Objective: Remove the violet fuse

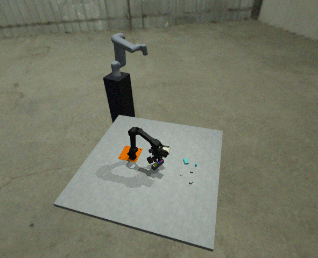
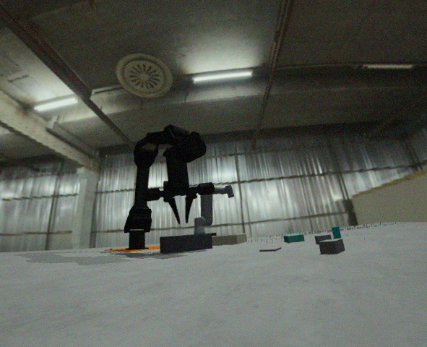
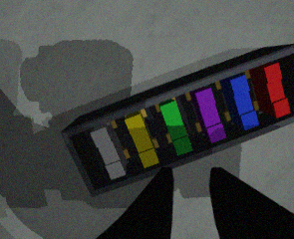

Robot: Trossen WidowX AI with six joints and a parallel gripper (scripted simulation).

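The violet fuse (image 3: 209, 111) sits in the dark fuse block (image 3: 82, 163) (image 2: 186, 243) between the green fuse (image 3: 174, 124) and the blue fuse (image 3: 244, 102). White, yellow and red fuses stand in the same row. My gripper (image 3: 190, 176) (image 2: 183, 223) is open by a narrow gap with nothing between its fingers. It points down and hangs above the block; in the wrist view its tips show just below the block's near edge, under the green and violet fuses. The cream tray (image 1: 167, 149) (image 2: 230, 238) stands behind the block, partly hidden by the arm in the top view.
A teal flat block (image 1: 185, 160) (image 2: 293, 238), a small teal piece (image 1: 196, 164) (image 2: 335, 232), grey blocks (image 1: 191, 171) (image 2: 331, 246) and a thin flat piece (image 1: 181, 174) (image 2: 269, 249) lie right of the fuse block. A grey arm (image 1: 120, 54) stands on a pedestal beyond the table.
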